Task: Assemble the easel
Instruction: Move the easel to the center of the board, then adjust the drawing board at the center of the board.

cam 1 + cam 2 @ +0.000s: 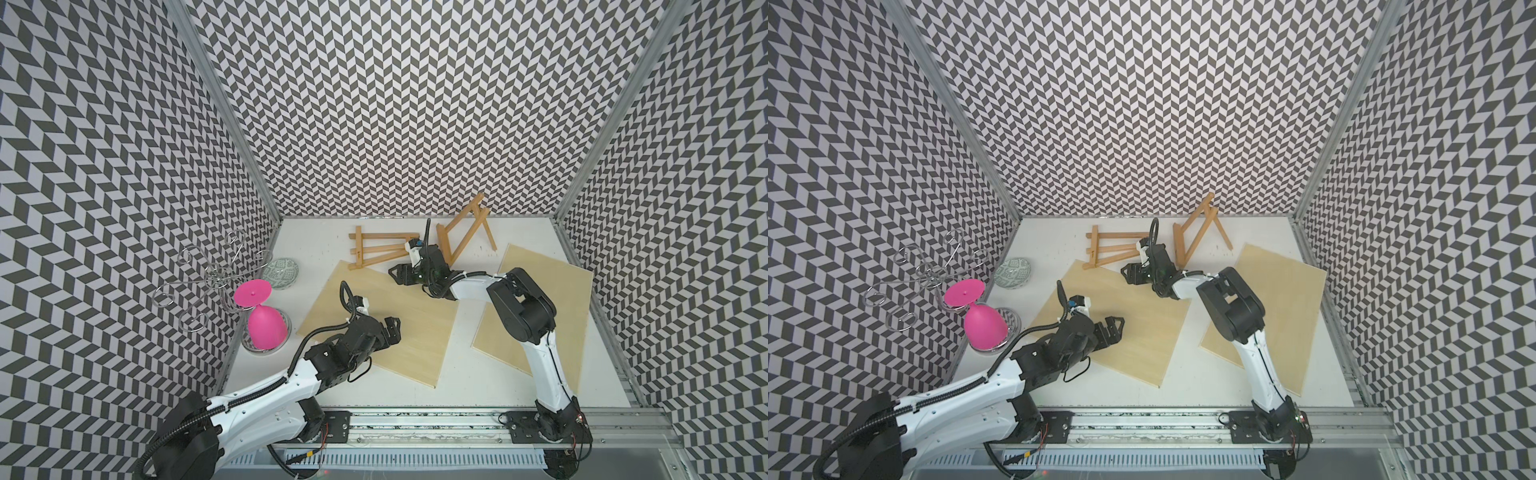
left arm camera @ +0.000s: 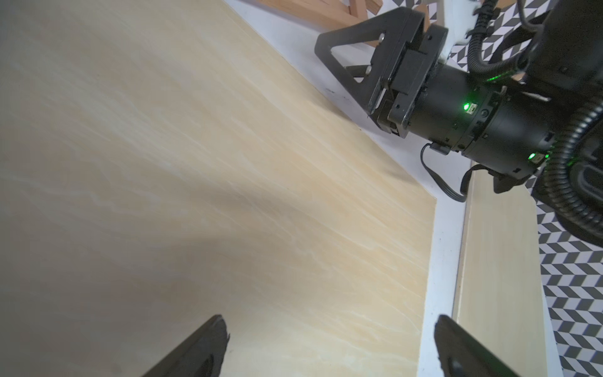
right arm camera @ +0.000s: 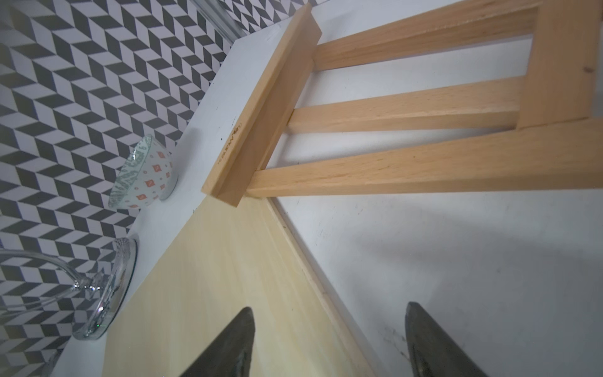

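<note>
A wooden easel (image 1: 376, 249) (image 1: 1113, 249) lies flat at the back of the table, one corner resting on the left plywood board (image 1: 374, 332). A second easel (image 1: 465, 230) (image 1: 1200, 232) stands tilted at the back right. My right gripper (image 1: 399, 274) (image 3: 329, 339) hovers over that board's far edge, just short of the flat easel (image 3: 408, 111), jaws apart and empty. My left gripper (image 1: 392, 328) (image 2: 329, 346) is wide open above the same board (image 2: 195, 163), holding nothing.
A second plywood board (image 1: 540, 311) lies under the right arm. At the left wall stand a patterned bowl (image 1: 280, 272) (image 3: 143, 176) and a wire rack with an upturned pink goblet (image 1: 266, 324) hanging from it. Patterned walls enclose three sides.
</note>
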Robot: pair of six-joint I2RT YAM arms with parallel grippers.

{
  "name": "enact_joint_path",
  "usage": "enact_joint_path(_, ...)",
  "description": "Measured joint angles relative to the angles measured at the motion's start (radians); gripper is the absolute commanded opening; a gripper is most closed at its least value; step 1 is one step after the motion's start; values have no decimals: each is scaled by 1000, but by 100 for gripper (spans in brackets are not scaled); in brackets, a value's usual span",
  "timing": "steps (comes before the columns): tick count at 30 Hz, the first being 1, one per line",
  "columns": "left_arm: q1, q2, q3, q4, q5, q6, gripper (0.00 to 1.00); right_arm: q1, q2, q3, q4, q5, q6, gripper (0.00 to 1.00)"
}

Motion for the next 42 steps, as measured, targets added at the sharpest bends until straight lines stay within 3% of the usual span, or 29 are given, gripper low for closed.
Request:
enact_joint_path(13, 146, -2, 2, -31, 14, 72, 100, 5, 217, 232, 126, -37, 91, 42)
enact_joint_path(25, 237, 15, 39, -39, 56, 134, 100, 5, 396, 510, 150, -68, 235, 40)
enact_joint_path(29, 244, 18, 39, -44, 76, 132, 100, 7, 359, 433, 188, -92, 259, 47)
enact_joint_path(34, 235, -3, 38, -47, 134, 82, 100, 11, 200, 227, 124, -76, 236, 59)
enact_joint_path(42, 63, -127, -48, -63, 113, -111, 100, -3, -34, 52, -73, -8, 124, 68)
